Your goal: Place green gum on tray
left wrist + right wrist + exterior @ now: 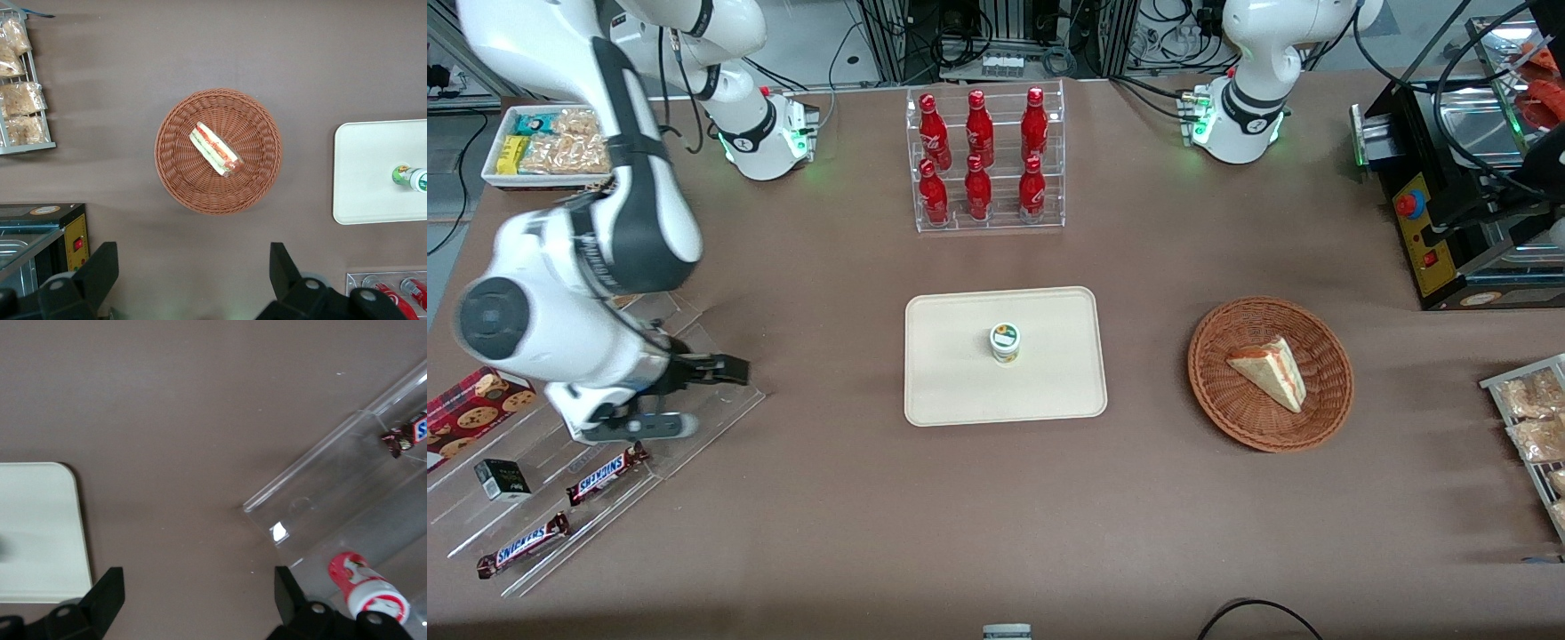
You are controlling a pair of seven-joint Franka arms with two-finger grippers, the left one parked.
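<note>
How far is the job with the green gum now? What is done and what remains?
Done: the green gum stands upright on the tray, near its middle. In hand: nothing; the gripper is open and empty, above the clear rack toward the working arm's end. Left: apparently nothing but parking the arm.

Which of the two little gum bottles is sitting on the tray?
The green gum, standing upright mid-tray. The red-lidded bottle stands in the clear rack beside the open, empty pincer.

robot lab staged as snack shop, cola bottle rack (pixel 984 160), candy display (pixel 596 471), cable clutter
</note>
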